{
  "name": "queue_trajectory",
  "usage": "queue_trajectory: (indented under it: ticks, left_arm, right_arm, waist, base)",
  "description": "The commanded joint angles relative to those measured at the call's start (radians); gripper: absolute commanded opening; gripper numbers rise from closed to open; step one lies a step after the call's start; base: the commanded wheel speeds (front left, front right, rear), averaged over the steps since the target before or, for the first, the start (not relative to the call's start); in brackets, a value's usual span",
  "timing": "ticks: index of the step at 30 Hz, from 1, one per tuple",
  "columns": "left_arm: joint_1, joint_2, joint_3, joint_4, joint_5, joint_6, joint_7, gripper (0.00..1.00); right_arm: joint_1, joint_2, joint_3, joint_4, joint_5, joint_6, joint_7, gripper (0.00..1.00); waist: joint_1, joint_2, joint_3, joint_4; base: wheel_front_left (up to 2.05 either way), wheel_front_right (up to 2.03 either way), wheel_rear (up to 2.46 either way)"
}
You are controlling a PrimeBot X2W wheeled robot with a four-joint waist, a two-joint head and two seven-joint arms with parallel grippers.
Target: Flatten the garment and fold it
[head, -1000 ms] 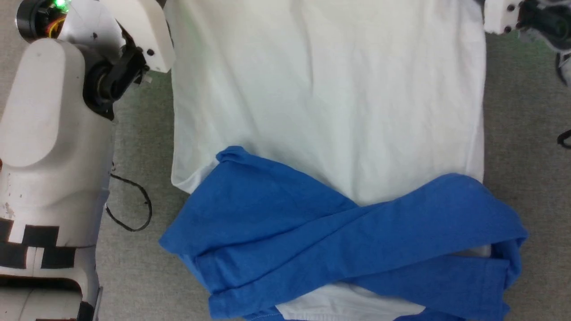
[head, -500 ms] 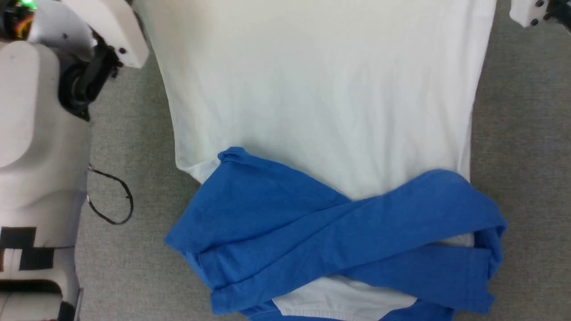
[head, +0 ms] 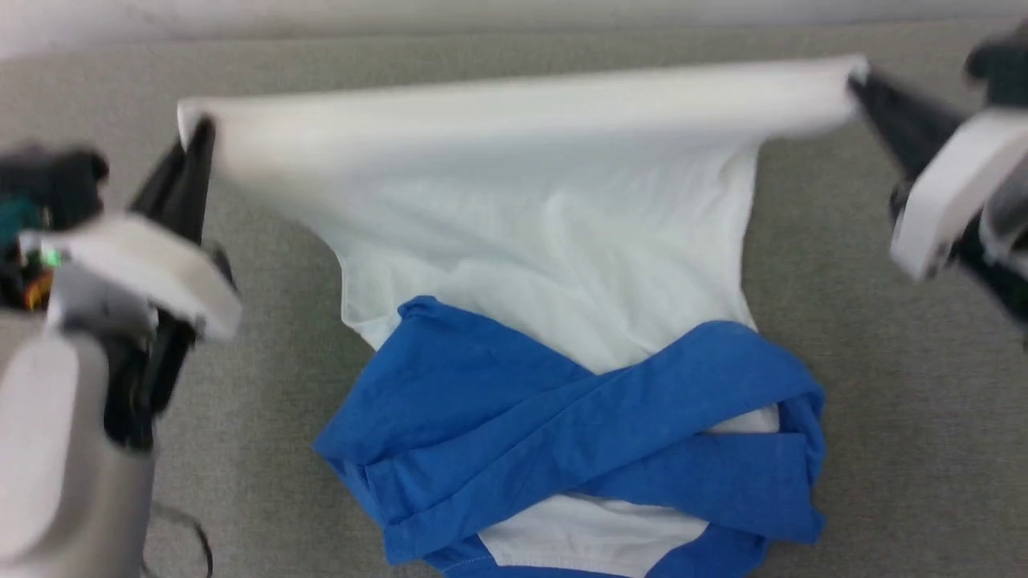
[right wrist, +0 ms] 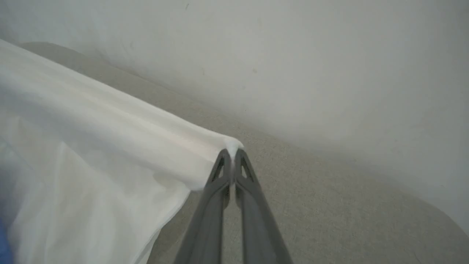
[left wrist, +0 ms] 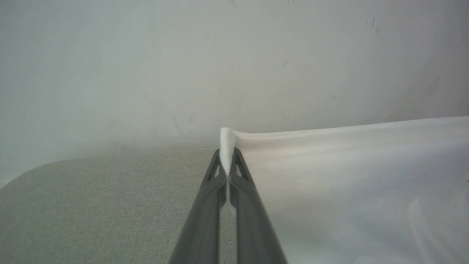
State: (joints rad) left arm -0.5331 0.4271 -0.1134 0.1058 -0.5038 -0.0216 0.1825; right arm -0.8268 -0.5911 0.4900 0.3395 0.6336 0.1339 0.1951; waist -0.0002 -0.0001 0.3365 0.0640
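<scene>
My left gripper (left wrist: 227,156) is clenched on one corner of the garment's (head: 554,233) white edge, and my right gripper (right wrist: 233,154) is clamped on the other corner. That edge runs taut between them, raised off the grey carpet (head: 883,417). The blue sleeves (head: 578,425) lie crossed on the garment's white body. Bare carpet lies open on both sides of the cloth, and beyond the taut edge up to the wall (left wrist: 220,55).

left gripper (head: 199,130) and right gripper (head: 858,80) clamping garment (head: 546,241), arms spread
</scene>
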Motion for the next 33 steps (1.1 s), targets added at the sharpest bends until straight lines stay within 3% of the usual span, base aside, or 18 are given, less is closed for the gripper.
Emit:
queue_trajectory:
  ticks: [1, 8, 15, 21, 28, 30, 31, 32, 33]
  left_arm:
    - [0.075, 0.015, 0.026, -0.038, -0.008, 0.034, -0.007, 0.00]
    - [0.429, -0.003, 0.073, -0.275, -0.020, 0.130, -0.003, 0.00]
    - [0.682, -0.062, 0.045, -0.388, -0.045, 0.184, 0.020, 0.00]
    - [0.781, -0.088, 0.014, -0.333, -0.058, 0.199, 0.039, 0.00]
    - [0.825, -0.112, -0.021, -0.234, -0.107, 0.168, 0.063, 0.02]
    - [0.837, -0.118, -0.024, -0.207, -0.120, 0.166, 0.069, 0.42]
    - [0.844, -0.119, -0.029, -0.194, -0.124, 0.164, 0.075, 0.71]
    - [0.850, -0.122, -0.033, -0.184, -0.131, 0.162, 0.080, 1.00]
    - [0.855, -0.121, -0.038, -0.176, -0.133, 0.160, 0.087, 1.00]
  right_arm:
    - [0.072, -0.023, -0.023, -0.033, -0.007, -0.003, 0.014, 0.00]
    - [0.442, -0.006, -0.155, -0.300, -0.050, -0.003, 0.128, 0.00]
    - [0.777, 0.099, -0.318, -0.507, -0.103, -0.003, 0.267, 0.00]
    - [0.965, 0.228, -0.395, -0.548, -0.122, -0.003, 0.320, 0.00]
    - [1.093, 0.341, -0.418, -0.515, -0.141, -0.003, 0.356, 0.00]
    - [1.109, 0.350, -0.416, -0.492, -0.160, -0.003, 0.354, 0.01]
    - [1.117, 0.360, -0.416, -0.475, -0.161, -0.003, 0.353, 0.24]
    - [1.125, 0.364, -0.411, -0.461, -0.162, -0.003, 0.353, 0.24]
    - [1.132, 0.367, -0.406, -0.451, -0.164, -0.003, 0.347, 0.65]
  waist:
    - [0.0002, 0.0001, -0.111, -0.040]
    - [0.0002, 0.0001, -0.172, -0.051]
    - [0.0002, 0.0001, -0.178, -0.060]
    - [0.0002, 0.0001, -0.174, -0.063]
    - [0.0002, 0.0001, -0.182, -0.079]
    - [0.0002, 0.0001, -0.191, -0.087]
    - [0.0002, 0.0001, -0.196, -0.089]
    - [0.0002, 0.0001, -0.201, -0.089]
    - [0.0002, 0.0001, -0.205, -0.088]
  base:
    - [0.00, 0.00, 0.00]
    - [0.00, 0.00, 0.00]
    - [0.00, 0.00, 0.00]
    - [0.00, 0.00, 0.00]
    - [0.00, 0.00, 0.00]
    - [0.00, 0.00, 0.00]
    - [0.00, 0.00, 0.00]
    - [0.00, 0.00, 0.00]
    - [0.00, 0.00, 0.00]
